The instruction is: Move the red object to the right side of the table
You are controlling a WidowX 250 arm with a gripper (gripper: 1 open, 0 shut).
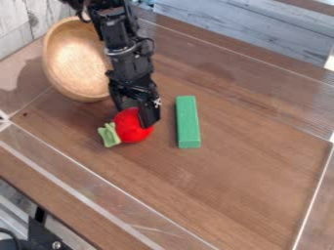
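The red object (129,127) is a small round red toy fruit with a green leafy stem pointing left, lying on the dark wood table (248,186) left of centre. My gripper (135,105) hangs on a black arm directly above it, open, with its fingertips down around the fruit's top. I cannot tell whether the fingers touch the fruit. The upper part of the fruit is partly hidden behind the fingers.
A flat green rectangular block (187,121) lies just right of the fruit. A wooden bowl (78,61) stands tilted at the back left, right behind the arm. Clear acrylic walls (78,181) edge the table.
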